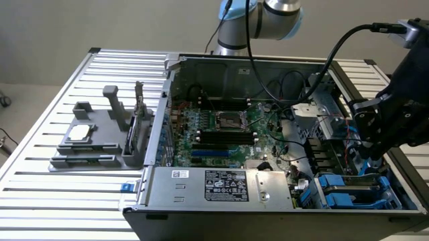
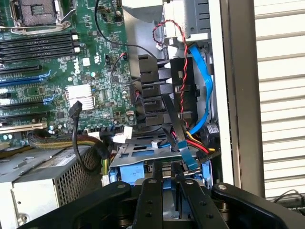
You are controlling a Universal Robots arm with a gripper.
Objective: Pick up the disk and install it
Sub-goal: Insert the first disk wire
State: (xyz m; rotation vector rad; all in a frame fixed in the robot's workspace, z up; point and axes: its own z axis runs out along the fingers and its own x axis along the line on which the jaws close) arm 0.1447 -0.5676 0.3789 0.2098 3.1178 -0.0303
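Cannot tell the state of the jaws, open or clamped, on the black gripper (image 2: 169, 167). Hovers at the corner bay of an open computer case (image 1: 268, 221). Below the jaws: the disk (image 2: 128, 172), blue-framed, lying flat in that bay. Just beyond the jaws, a blue flat cable (image 2: 205, 90) and a red-and-black twisted wire (image 2: 183, 57), draped over black plastic slots. Beside the jaws, a perforated silver power supply box (image 2: 52, 181) bearing a black-and-white label (image 1: 226, 185), print too small to read, plus a small white sticker (image 1: 181, 173). Farther from the jaws, a green motherboard (image 2: 95, 47) marked DELL in white letters. Outside the case, well apart from the jaws, a grey tray (image 1: 100, 150) carrying a small square silver chip (image 1: 79, 132). Under everything, a ribbed silver metal table (image 1: 40, 201). Behind it all, a plain pale wall (image 1: 100, 20).
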